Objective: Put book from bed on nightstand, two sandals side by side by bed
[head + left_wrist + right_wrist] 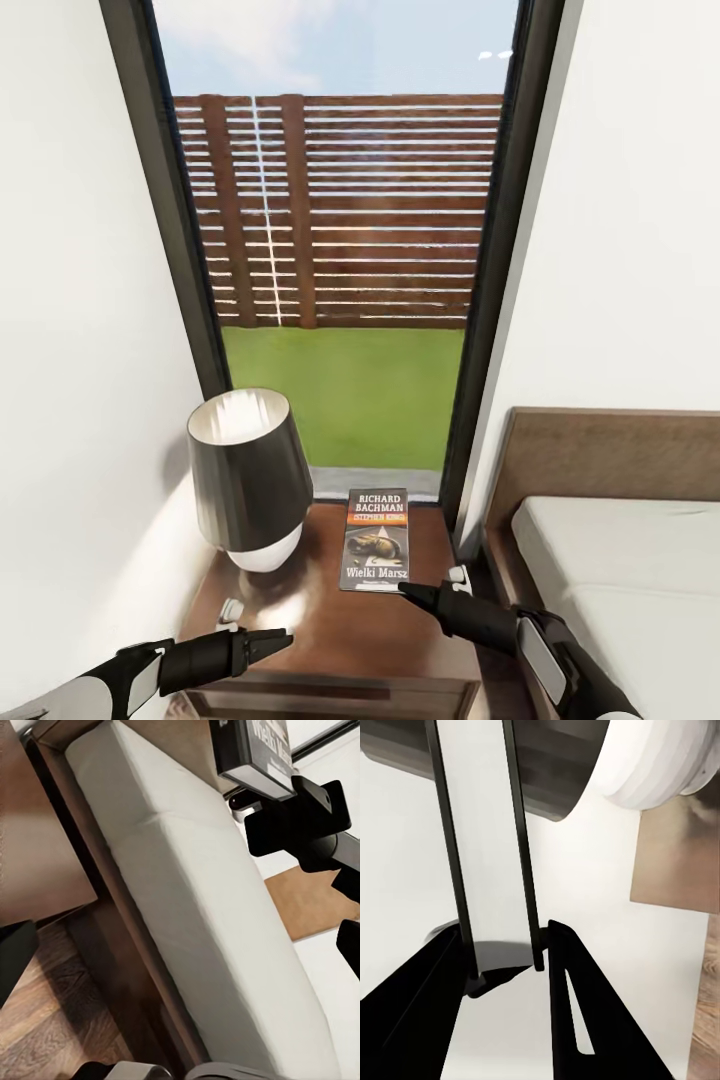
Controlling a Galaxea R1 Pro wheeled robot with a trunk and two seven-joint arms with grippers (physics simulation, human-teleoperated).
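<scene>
The book is at the nightstand now, cover up, its long axis running from the front edge back toward the window. It sits right of the lamp, apart from it. From where I stand its near short edge is at the tip of the right gripper, and the right wrist view settles it: the two dark fingers are closed narrowly on the book's edge, white page block pinched between them. So the right gripper has not let go.

Whether the book lies flat on the wood is harder to say. In the left wrist view the book shows its thick edge beside the right gripper, and it looks as if the near end may be a little lifted — I can't tell for sure.

The left gripper hovers over the nightstand's front left part, pointing right, well short of the book. Its jaws are wide open. It holds nothing.

What matters next, as I judge it: the book lies straight ahead of the right gripper, along the line of the fingers, so opening the jaws and drawing back along that same line — toward the bed side and the front — should leave it lying where it is. A sideways pull could drag it toward the lamp or off the edge.

No sandals are to be seen from here; that part seems to be left.
</scene>
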